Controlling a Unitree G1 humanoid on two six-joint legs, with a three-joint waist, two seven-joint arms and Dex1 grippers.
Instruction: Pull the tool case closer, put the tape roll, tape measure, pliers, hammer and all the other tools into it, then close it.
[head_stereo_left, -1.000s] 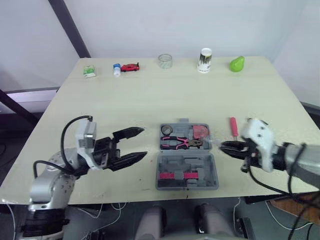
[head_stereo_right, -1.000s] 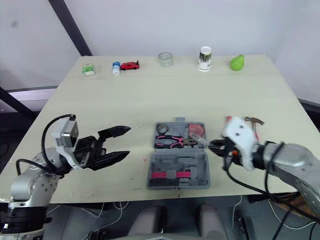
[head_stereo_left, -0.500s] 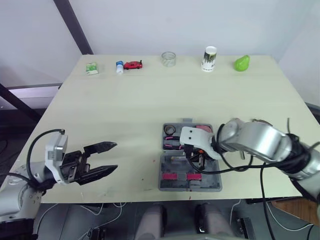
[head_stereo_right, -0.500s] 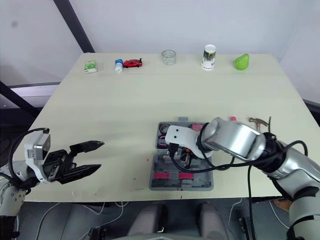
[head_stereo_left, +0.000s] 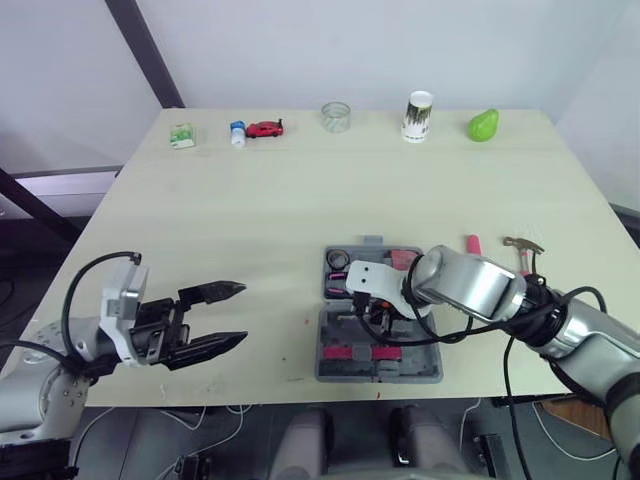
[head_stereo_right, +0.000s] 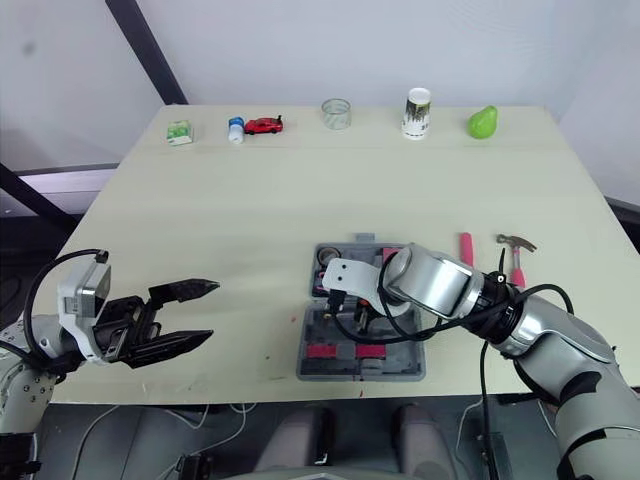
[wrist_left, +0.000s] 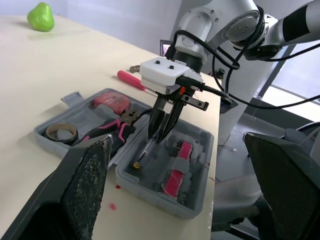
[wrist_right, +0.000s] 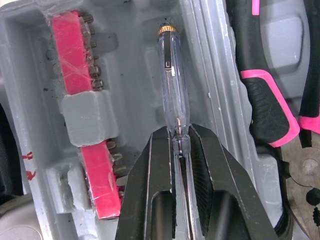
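Note:
The grey tool case (head_stereo_left: 425, 365) lies open near the table's front edge. Its far half holds the tape roll (head_stereo_left: 337, 260), the pink-handled pliers (wrist_left: 107, 132) and the red tape measure (head_stereo_left: 403, 259). My right gripper (wrist_right: 180, 134) hangs over the near half, shut on a clear screwdriver (wrist_right: 171, 85) whose brass end rests in a moulded slot beside the pink bit holders (wrist_right: 75, 62). To the right of the case, on the table, lie the hammer (head_stereo_left: 522, 248) and a pink-handled tool (head_stereo_left: 471, 243). My left gripper (head_stereo_left: 240, 313) stands open well left of the case, holding nothing.
Along the table's far edge stand a small green box (head_stereo_left: 181, 136), a blue-capped bottle (head_stereo_left: 237, 134), a red toy car (head_stereo_left: 263, 128), a glass jar (head_stereo_left: 336, 116), a paper cup (head_stereo_left: 418, 117) and a green pear (head_stereo_left: 484, 126).
My right gripper swung from the right of the case to over its near half, carrying the clear screwdriver down into it. The left gripper drew back to the left, still open.

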